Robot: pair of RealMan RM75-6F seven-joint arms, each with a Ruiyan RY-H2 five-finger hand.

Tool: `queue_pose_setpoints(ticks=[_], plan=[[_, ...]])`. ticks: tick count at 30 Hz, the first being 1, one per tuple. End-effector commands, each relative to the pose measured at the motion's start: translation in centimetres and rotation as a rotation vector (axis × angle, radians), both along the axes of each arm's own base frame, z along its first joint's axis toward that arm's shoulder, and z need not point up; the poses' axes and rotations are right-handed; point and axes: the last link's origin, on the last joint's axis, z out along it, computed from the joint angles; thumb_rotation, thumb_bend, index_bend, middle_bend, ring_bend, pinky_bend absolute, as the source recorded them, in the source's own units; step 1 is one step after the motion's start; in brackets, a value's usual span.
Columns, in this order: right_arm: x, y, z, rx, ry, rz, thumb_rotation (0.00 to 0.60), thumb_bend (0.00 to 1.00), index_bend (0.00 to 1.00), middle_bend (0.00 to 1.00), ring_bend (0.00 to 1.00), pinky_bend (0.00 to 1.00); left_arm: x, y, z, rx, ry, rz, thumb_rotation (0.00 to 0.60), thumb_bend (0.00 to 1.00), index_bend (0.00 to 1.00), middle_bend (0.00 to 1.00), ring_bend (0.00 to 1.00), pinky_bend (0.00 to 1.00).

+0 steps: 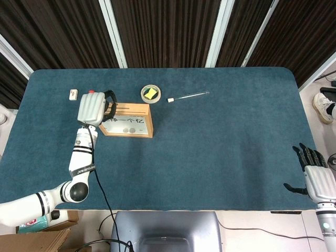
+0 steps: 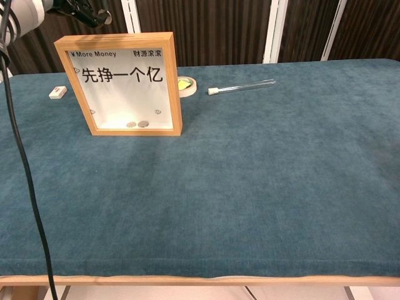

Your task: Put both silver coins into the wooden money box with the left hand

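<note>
The wooden money box (image 1: 121, 108) (image 2: 174, 87) stands upright left of the table's middle, its clear front facing me. Two silver coins (image 2: 130, 124) (image 2: 144, 124) lie side by side on the bottom inside it; they also show through the window as coins (image 1: 129, 129) in the head view. My left hand (image 1: 94, 108) (image 2: 37, 9) hovers over the box's left top end with its dark fingers (image 1: 109, 101) curled in and a silver coin held at their tips. My right hand (image 1: 316, 178) is at the table's near right edge, fingers spread, holding nothing.
Behind the box lie a white eraser (image 1: 73, 95) (image 2: 57, 92), a small red piece (image 1: 91, 92), a round dish with a yellow piece (image 1: 151, 93) (image 2: 185, 84) and a glass tube (image 1: 188, 96) (image 2: 240, 86). A black cable (image 2: 25, 162) hangs from my left arm.
</note>
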Motion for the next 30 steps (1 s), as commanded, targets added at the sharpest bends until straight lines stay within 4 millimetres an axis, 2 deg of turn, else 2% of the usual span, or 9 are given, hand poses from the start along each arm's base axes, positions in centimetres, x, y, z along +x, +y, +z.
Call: queue_pose_setpoints(ticks=[1,30], plan=[[0.0,0.0,0.0,-0.002,0.000,-0.001,0.600,0.12,0.00,0.00,0.00,0.00,-0.2,0.3,-0.3,0.005,-0.007,0.013,0.600,0.50,0.61,1.00,1.00,1.00],[-0.1,0.0,0.3,-0.013,0.000,-0.006,0.600,0.12,0.00,0.00,0.00,0.00,-1.0,0.1,-1.3,-0.019,-0.003,0.021,0.600,0.50,0.61,1.00,1.00,1.00]])
